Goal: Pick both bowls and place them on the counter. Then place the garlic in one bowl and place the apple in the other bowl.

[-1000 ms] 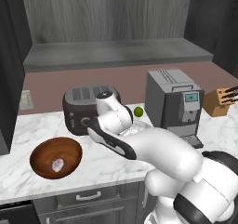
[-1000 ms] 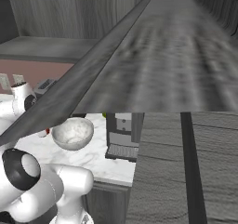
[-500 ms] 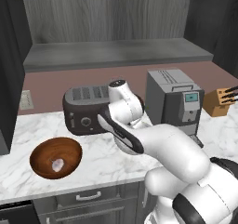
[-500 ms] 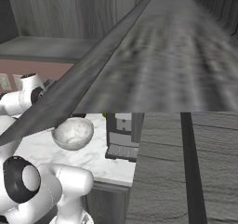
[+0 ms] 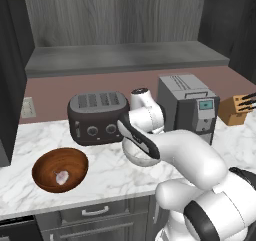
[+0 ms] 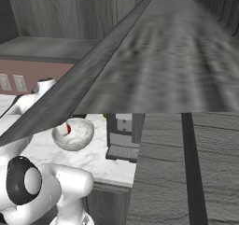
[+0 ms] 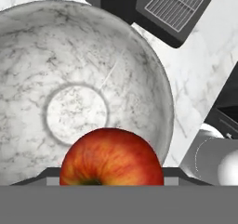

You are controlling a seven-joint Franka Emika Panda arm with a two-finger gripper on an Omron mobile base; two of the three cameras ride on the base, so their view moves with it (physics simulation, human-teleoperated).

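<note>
The white marbled bowl point(image 7: 83, 79) stands on the marble counter point(image 5: 107, 170) to the left of the coffee machine. My gripper point(image 7: 110, 173) hangs just above the bowl, shut on the red apple point(image 7: 111, 155), which sits between the two dark fingertips. From the right base view the apple point(image 6: 68, 127) shows as a red spot inside the rim of the white bowl point(image 6: 74, 134). My arm partly covers the white bowl point(image 5: 142, 157) in the left base view. Further left on the counter, the brown wooden bowl point(image 5: 60, 169) holds the garlic point(image 5: 62, 176).
A dark toaster point(image 5: 97, 117) stands behind the wooden bowl, and a grey coffee machine point(image 5: 187, 105) right of my arm. A knife block point(image 5: 240, 109) sits at the far right. A plain grey shelf point(image 5: 125, 57) runs above the backsplash.
My arm has swung right, away from the toaster's front, and brought the apple over the white bowl. The wooden bowl and garlic have not moved.
</note>
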